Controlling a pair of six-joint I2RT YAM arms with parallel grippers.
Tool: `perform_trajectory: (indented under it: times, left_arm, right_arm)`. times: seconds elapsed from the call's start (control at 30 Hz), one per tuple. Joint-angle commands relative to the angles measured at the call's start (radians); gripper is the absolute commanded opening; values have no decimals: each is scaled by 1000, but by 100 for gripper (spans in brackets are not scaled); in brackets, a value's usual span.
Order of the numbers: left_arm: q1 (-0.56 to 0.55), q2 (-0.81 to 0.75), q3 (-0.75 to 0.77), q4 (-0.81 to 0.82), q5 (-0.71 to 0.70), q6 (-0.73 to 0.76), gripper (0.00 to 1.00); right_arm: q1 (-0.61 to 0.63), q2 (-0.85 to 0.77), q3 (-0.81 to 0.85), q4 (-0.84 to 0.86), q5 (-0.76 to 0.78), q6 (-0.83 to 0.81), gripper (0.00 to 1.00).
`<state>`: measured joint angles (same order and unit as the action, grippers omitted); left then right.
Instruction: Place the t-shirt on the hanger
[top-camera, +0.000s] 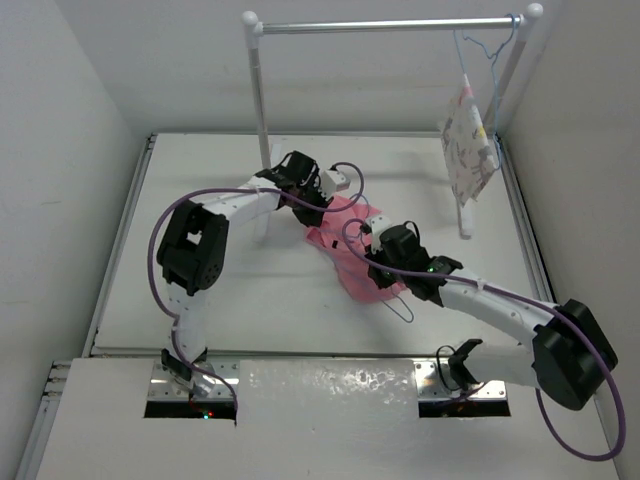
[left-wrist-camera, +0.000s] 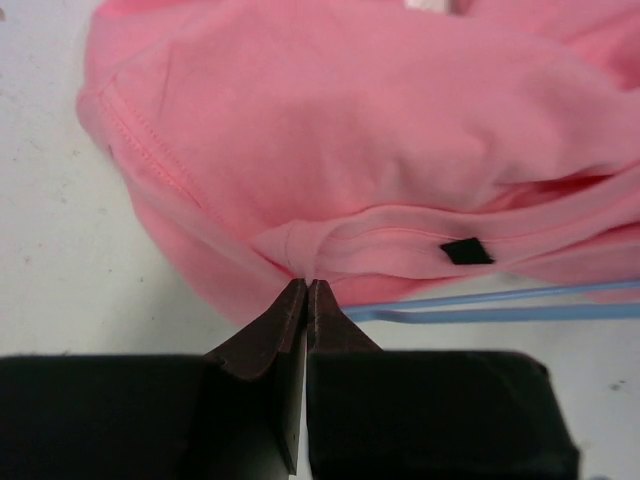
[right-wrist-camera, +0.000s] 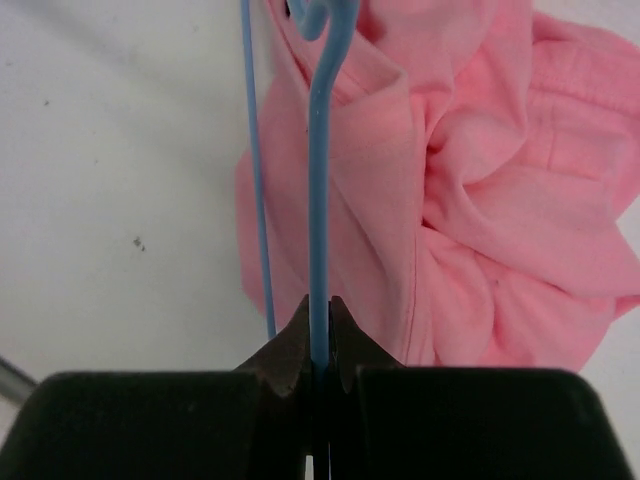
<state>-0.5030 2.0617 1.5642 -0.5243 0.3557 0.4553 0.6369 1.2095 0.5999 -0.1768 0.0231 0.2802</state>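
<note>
The salmon-pink t-shirt (top-camera: 338, 243) lies crumpled on the table between my two grippers. My left gripper (top-camera: 323, 206) is at its far-left edge; in the left wrist view the gripper (left-wrist-camera: 307, 285) is shut, pinching a fold of the shirt's (left-wrist-camera: 350, 130) hem. My right gripper (top-camera: 373, 237) is over the shirt's right side; in the right wrist view the gripper (right-wrist-camera: 320, 305) is shut on the thin pale-blue wire of the hanger (right-wrist-camera: 318, 180), which runs alongside the shirt (right-wrist-camera: 480, 200). Hanger wire also shows beside the left jaws (left-wrist-camera: 480, 305) and sticks out below the shirt (top-camera: 403, 310).
A white clothes rack (top-camera: 390, 25) spans the back of the table; its left post (top-camera: 262, 110) stands just behind my left arm. A second wire hanger with a white printed garment (top-camera: 468, 145) hangs at the rack's right end. Walls close in left and right.
</note>
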Motion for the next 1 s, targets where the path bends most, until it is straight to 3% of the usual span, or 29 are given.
perform_trajectory:
  times: [0.0, 0.17, 0.4, 0.63, 0.97]
  left_arm:
    - [3, -148, -12, 1, 85, -43, 0]
    - [3, -219, -13, 6, 25, -63, 0]
    - [-2, -290, 6, 10, -27, -60, 0]
    - [-46, -345, 48, 4, 15, -30, 0]
    - [-103, -406, 114, -88, 124, -27, 0]
  right_arm:
    - [59, -11, 47, 146, 207, 4, 0]
    - [84, -82, 47, 171, 340, 19, 0]
    - [86, -91, 89, 142, 337, -22, 0]
    - [86, -61, 169, 129, 368, -35, 0]
    - [75, 56, 245, 241, 376, -72, 0]
